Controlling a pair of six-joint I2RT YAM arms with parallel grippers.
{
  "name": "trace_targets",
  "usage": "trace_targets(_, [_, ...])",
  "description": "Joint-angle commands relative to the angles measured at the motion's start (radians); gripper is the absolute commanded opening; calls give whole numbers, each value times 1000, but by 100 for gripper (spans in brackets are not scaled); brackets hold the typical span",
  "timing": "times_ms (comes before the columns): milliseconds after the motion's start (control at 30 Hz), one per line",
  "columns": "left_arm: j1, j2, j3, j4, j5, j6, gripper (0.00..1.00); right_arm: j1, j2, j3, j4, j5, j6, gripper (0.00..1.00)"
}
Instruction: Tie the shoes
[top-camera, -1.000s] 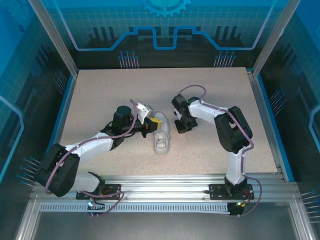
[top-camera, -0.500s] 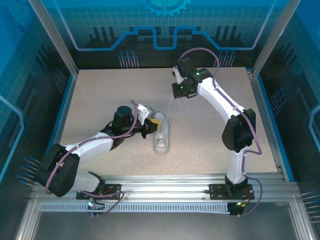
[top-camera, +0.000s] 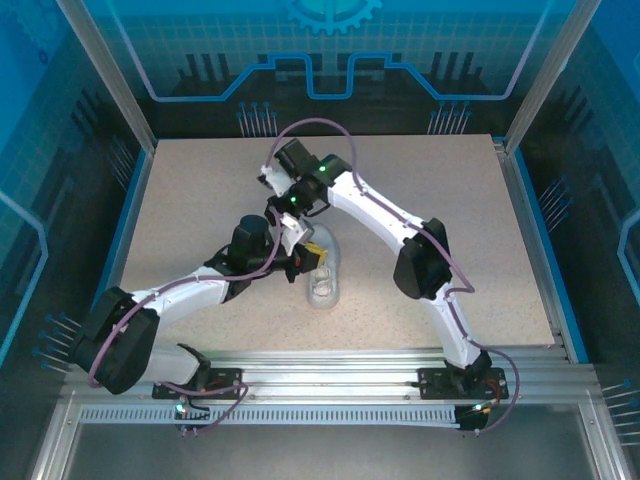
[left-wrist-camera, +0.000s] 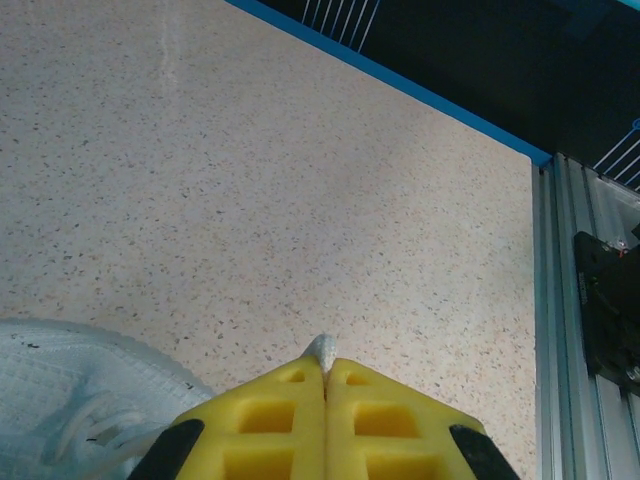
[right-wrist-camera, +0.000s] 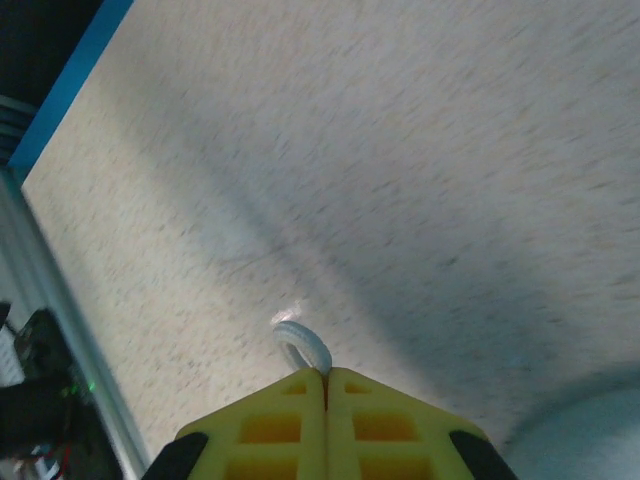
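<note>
Clamping one white lace (left-wrist-camera: 318, 346) each, the left gripper (left-wrist-camera: 325, 366) and right gripper (right-wrist-camera: 325, 375) hover near one sneaker (top-camera: 323, 288).

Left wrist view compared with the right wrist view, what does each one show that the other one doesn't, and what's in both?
Left wrist view: the white mesh low-top sneaker at lower left, and the left gripper shut on a short white lace tip. Right wrist view: the right gripper shut on a small white lace loop, plus an unidentifiable pale blur at lower right. Both: yellow fingers pressed together, the speckled beige tabletop, its blue border and an aluminium rail at one edge.
</note>
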Motion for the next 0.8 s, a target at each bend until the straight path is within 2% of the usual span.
trace_targets(0, [-13,-17,-25,-14,5,43,0,25,-9,-2,-63,-147,-55,0])
trace_targets(233, [-25,-17,-35,-33,-19,63,0,40,-25,-59,-177,-285,-202,1])
trace_targets(333, [-27,-10,-35,-38,-37,51,0,40,-23,-48,-235,-259,-227,17])
trace_targets(433, [-26,-6,-39,-29,-43,28,0,23,-80,-72,-190,-204,-188,36])
trace_targets(533, [-25,-1,-45,-13,-44,4,0,-11,-157,-110,-109,-198,-127,45])
trace_targets(667, [-19,13,-38,-12,-51,-28,0,-56,-236,-123,-75,-153,-62,48])
trace_targets(767, [-2,25,-26,-21,-42,-55,0,-82,-345,-232,-2,-75,3,47])
